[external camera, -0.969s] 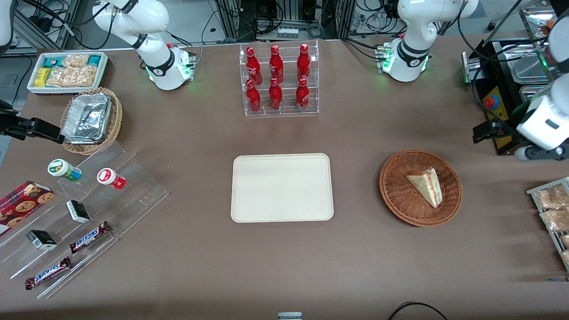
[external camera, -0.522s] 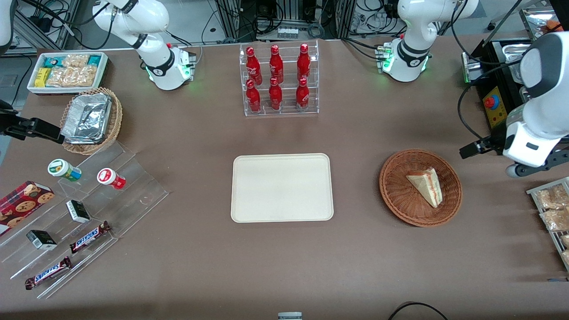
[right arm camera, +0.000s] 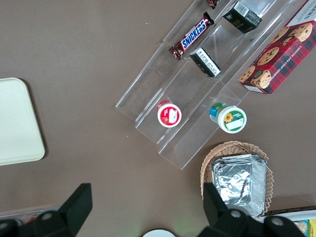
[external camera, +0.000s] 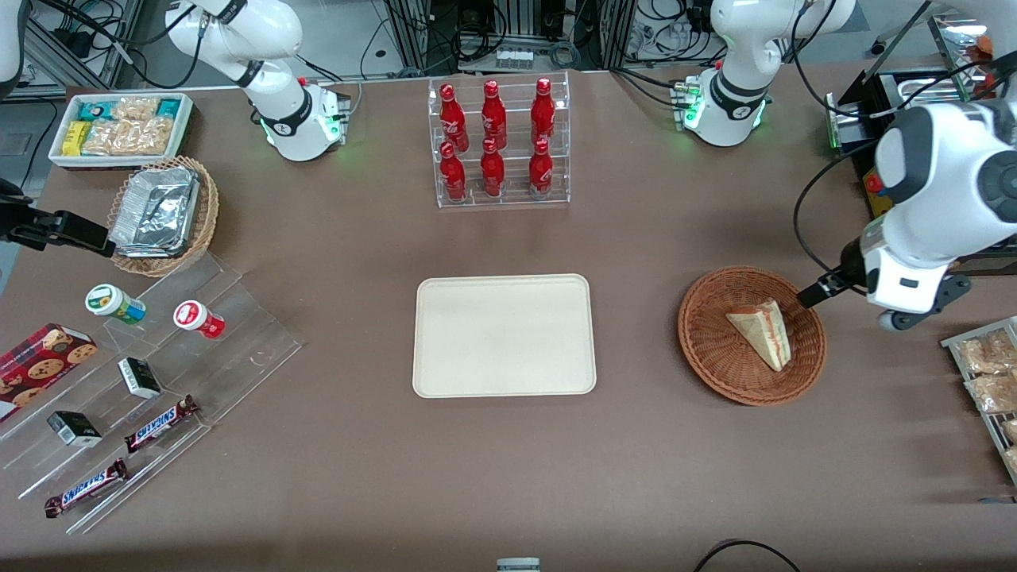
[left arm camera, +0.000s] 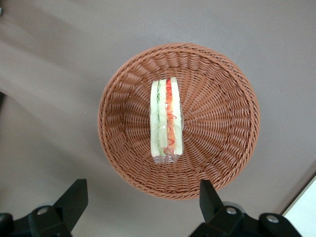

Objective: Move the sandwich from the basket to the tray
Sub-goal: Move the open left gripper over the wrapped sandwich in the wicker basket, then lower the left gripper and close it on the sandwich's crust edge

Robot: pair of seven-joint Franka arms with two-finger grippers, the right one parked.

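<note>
The sandwich (external camera: 763,332), a white-bread wedge, lies in the round reddish-brown wicker basket (external camera: 709,357). In the left wrist view the sandwich (left arm camera: 167,123) shows its red, orange and green filling edge in the middle of the basket (left arm camera: 222,123). My left gripper (external camera: 818,292) hangs above the basket's rim on the working arm's side. Its gripper (left arm camera: 141,197) is open, its dark fingertips (left arm camera: 74,197) wide apart over bare table just outside the rim, holding nothing. The cream tray (external camera: 504,335) lies flat beside the basket, toward the parked arm, with nothing on it.
A clear rack of red bottles (external camera: 496,143) stands farther from the camera than the tray. A wire rack of packaged snacks (external camera: 989,381) and a black box with a red button (external camera: 874,183) sit at the working arm's end. Acrylic steps with snacks (external camera: 143,381) lie toward the parked arm's end.
The left arm has come almost straight down toward the basket, bringing the gripper lower over its rim. The sandwich, basket and tray have not moved.
</note>
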